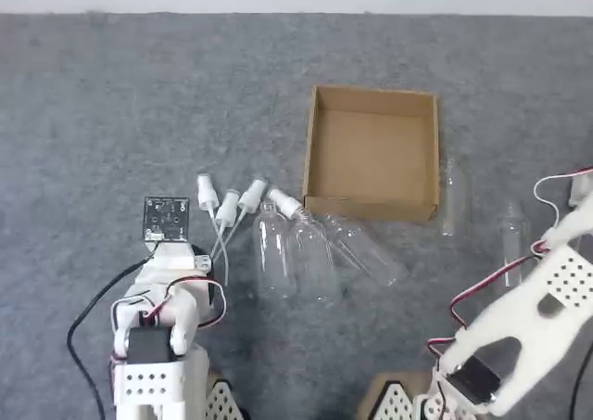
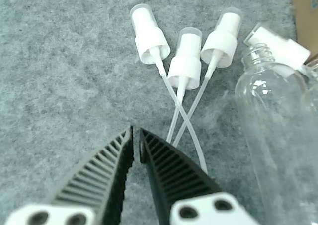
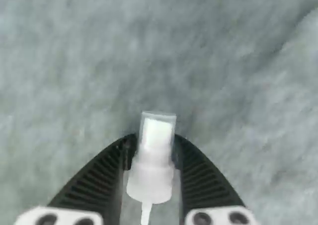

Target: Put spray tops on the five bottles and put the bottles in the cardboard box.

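Observation:
Three white spray tops (image 2: pixel 185 61) lie fanned on the grey felt with their dip tubes crossing, and another top (image 2: pixel 276 43) rests by the neck of a clear bottle (image 2: pixel 278 111). My left gripper (image 2: pixel 135 131) is shut and empty, its tips just short of the tubes. My right gripper (image 3: pixel 151 140) is shut on a spray top (image 3: pixel 154 155), resting on bare felt. In the high view the tops (image 1: pixel 229 205) lie left of three clear bottles (image 1: pixel 310 253) lying side by side below the cardboard box (image 1: pixel 371 202). Two slimmer bottles (image 1: pixel 451 197) lie right of the box.
The left arm (image 1: pixel 162 346) stands at the bottom left and the right arm (image 1: pixel 528 318) at the bottom right, close to the frame's edge. The open-topped box holds nothing. Grey felt (image 1: pixel 139 95) covers the whole table, with open room at the far left.

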You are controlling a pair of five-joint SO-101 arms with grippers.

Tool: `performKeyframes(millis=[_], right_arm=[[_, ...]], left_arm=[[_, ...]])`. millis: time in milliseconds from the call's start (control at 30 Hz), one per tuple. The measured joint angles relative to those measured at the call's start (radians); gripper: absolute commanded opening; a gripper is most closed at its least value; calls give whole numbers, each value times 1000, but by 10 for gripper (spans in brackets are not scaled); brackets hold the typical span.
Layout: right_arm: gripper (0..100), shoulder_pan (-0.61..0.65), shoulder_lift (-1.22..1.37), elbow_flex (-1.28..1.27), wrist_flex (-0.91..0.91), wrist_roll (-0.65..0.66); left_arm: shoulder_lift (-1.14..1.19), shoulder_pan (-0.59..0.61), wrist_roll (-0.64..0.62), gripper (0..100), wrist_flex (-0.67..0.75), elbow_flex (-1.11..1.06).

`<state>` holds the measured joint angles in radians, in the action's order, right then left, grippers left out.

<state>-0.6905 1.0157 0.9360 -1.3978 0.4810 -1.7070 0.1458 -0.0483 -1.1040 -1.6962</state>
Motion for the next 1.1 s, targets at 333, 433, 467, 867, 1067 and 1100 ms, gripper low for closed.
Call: performKeyframes(millis=[333, 433, 467, 867, 1067, 1100], right_arm=[[38, 25, -112, 276, -358, -29], [39, 31, -181, 269, -358, -60], [41, 32, -209, 252, -359, -63], [42, 215, -692, -288, -359, -74], [43, 446, -914, -502, -359, -161], [43, 496, -944, -523, -359, -181]], left_arm=[[0, 0, 0, 13, 0, 0], [0, 0, 0, 13, 0, 0], [0, 0, 0, 13, 0, 0], [0, 0, 0, 13, -3, 0], [0, 0, 0, 13, -5, 0], [0, 0, 0, 13, -5, 0]])
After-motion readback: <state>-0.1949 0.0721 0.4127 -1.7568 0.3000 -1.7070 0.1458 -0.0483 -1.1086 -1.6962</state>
